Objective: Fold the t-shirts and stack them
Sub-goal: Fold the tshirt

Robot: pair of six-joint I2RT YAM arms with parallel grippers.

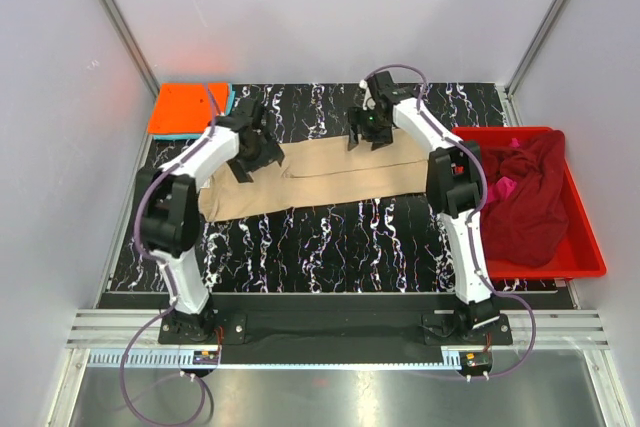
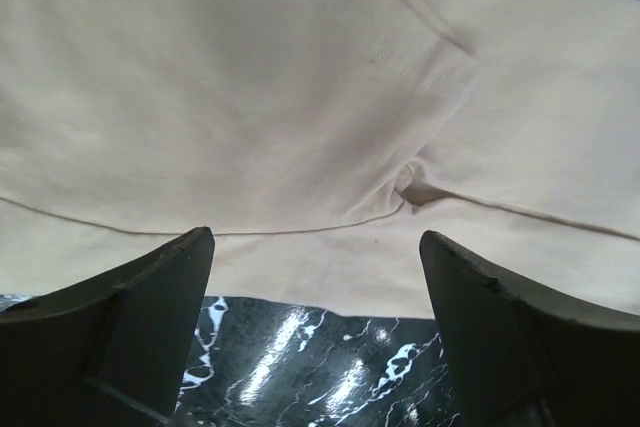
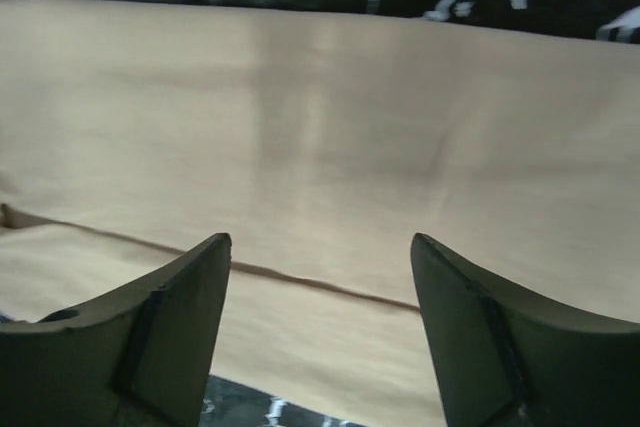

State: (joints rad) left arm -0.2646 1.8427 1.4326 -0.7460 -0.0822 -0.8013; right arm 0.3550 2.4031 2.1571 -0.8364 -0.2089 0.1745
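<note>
A large tan t-shirt [image 1: 320,179] lies folded into a long strip across the black marbled table. My left gripper [image 1: 252,152] is open above its left part; the left wrist view shows tan cloth [image 2: 300,97] with a crease and a sleeve seam beyond the open fingers [image 2: 150,317]. My right gripper [image 1: 372,129] is open over the strip's far edge near the right end; the right wrist view shows smooth tan cloth [image 3: 320,137] with a folded edge. An orange tee [image 1: 185,107] lies folded on a light blue one [image 1: 229,99] at the back left. Maroon [image 1: 525,197] and pink [image 1: 500,187] tees lie crumpled in the red bin.
The red plastic bin [image 1: 590,257] stands at the table's right edge. White walls with metal corner posts close in the back and sides. The black marbled table [image 1: 330,247] shows in front of the tan strip.
</note>
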